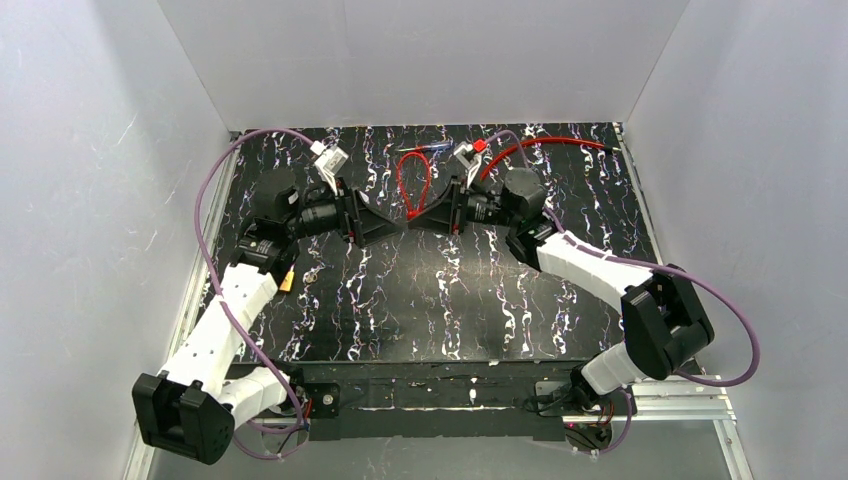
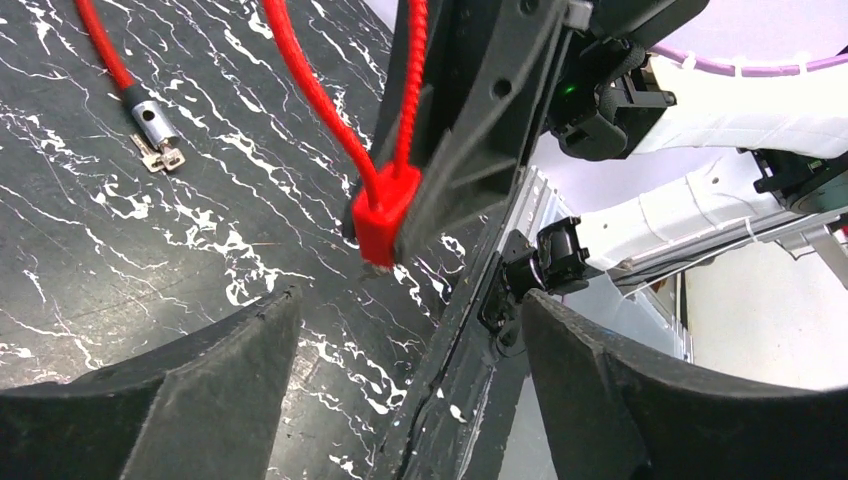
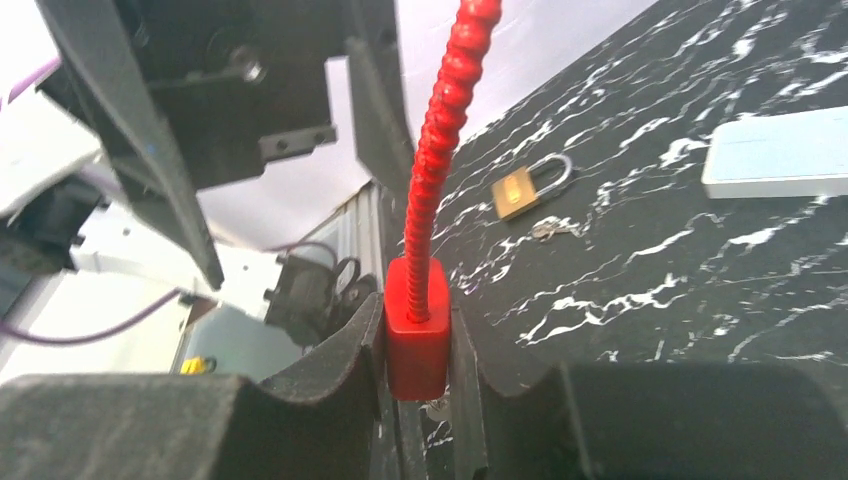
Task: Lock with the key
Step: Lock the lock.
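A red cable lock has a loop of red cable [image 1: 415, 180] and a red block body [image 3: 417, 340]. My right gripper [image 3: 417, 322] is shut on that body and holds it above the table; the body also shows in the left wrist view [image 2: 385, 222]. A small silvery piece shows under the body. My left gripper [image 2: 408, 300] is open and empty, facing the body a short way off. In the top view the left gripper [image 1: 385, 222] and the right gripper [image 1: 428, 215] nearly meet. The cable's metal end [image 2: 152, 118] lies on the table with small keys [image 2: 160, 158] beside it.
A brass padlock [image 3: 520, 190] with a key [image 3: 555, 228] beside it lies on the black marbled table [image 1: 450, 300], near the left arm [image 1: 288, 280]. A pale flat box [image 3: 780, 152] lies further off. White walls enclose the table.
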